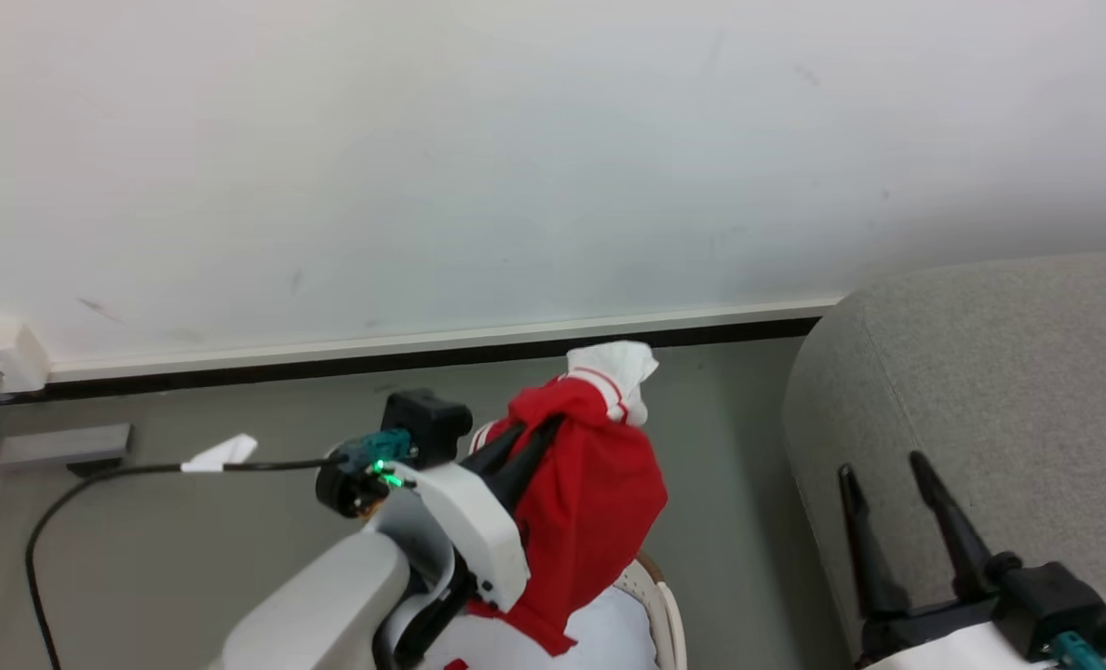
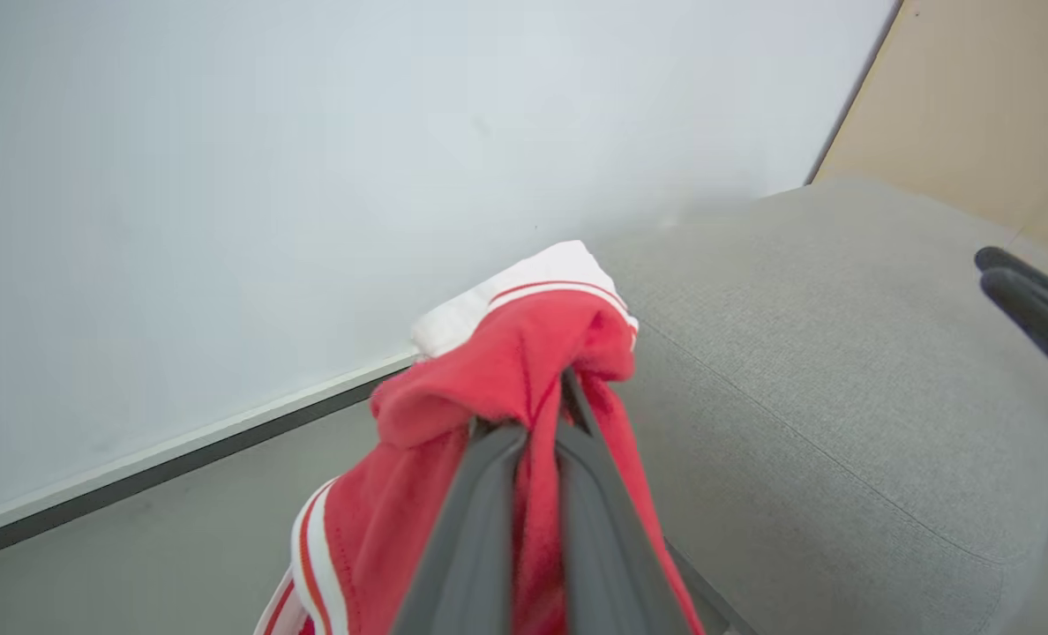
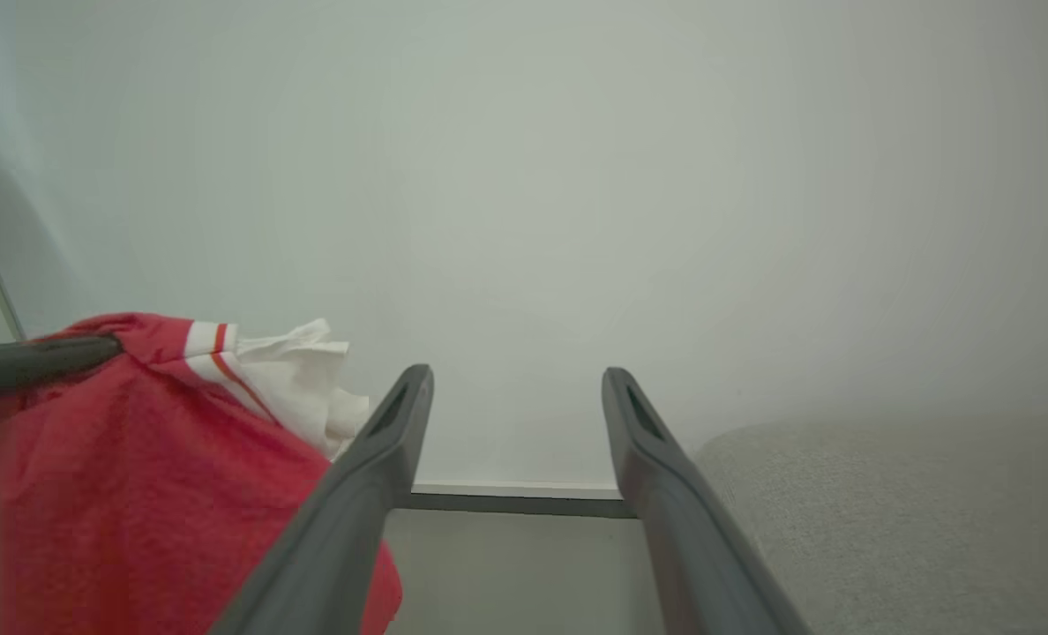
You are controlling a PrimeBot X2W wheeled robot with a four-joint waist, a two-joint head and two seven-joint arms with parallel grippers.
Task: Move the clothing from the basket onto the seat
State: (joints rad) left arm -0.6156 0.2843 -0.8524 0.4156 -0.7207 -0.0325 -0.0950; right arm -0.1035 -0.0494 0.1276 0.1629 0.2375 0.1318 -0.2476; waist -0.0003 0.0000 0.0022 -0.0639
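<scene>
Head view: red clothing (image 1: 600, 502) is held clamped in left gripper (image 1: 542, 435), hanging above basket (image 1: 667, 605), left of seat (image 1: 981, 372); right gripper (image 1: 881, 465) is spread, empty, by the seat. Clothing should be swung right, kept high so it clears the basket, and released only over the seat

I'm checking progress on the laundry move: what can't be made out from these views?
Basket contents: head view, cut off by the bottom edge, covered by the left arm and the hanging clothing.
Left gripper, finger ends: left wrist view, buried in red folds.
Seat, full extent: head view, cut off by the right edge.
</scene>
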